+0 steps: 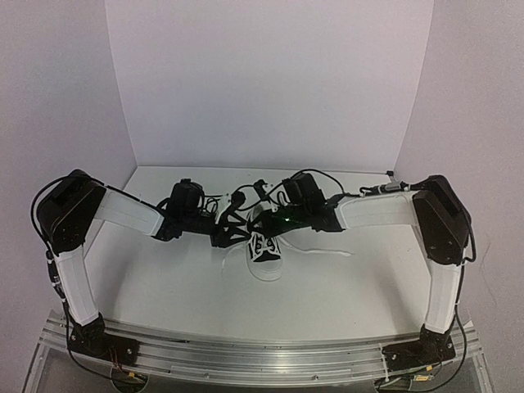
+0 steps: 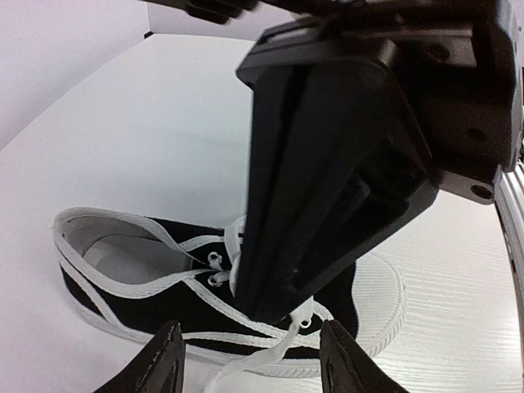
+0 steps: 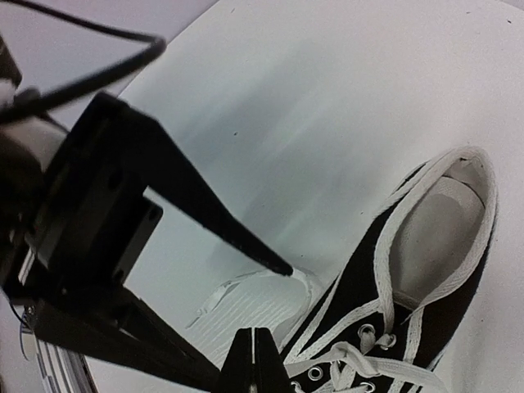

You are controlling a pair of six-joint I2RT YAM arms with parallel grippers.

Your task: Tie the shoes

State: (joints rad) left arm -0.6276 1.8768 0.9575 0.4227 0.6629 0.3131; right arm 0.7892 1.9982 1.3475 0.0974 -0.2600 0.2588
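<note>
The black sneaker (image 1: 264, 260) with white toe cap lies mid-table, toe toward the arm bases. It also shows in the left wrist view (image 2: 155, 304) and the right wrist view (image 3: 354, 282). My left gripper (image 1: 223, 234) is open beside the shoe's left side. A loose white lace (image 2: 282, 344) runs from an eyelet down between its fingertips (image 2: 168, 364). My right gripper (image 1: 268, 224) is shut, its tips (image 2: 270, 304) above the laces over the tongue. I cannot tell if a lace is pinched. In its own view the right gripper (image 3: 255, 364) hangs over the toe cap.
A second lace end (image 1: 327, 251) lies on the white table (image 1: 172, 286) to the shoe's right. White walls enclose the back and sides. The two grippers are close together over the shoe, with the left finger (image 3: 205, 214) near the toe cap.
</note>
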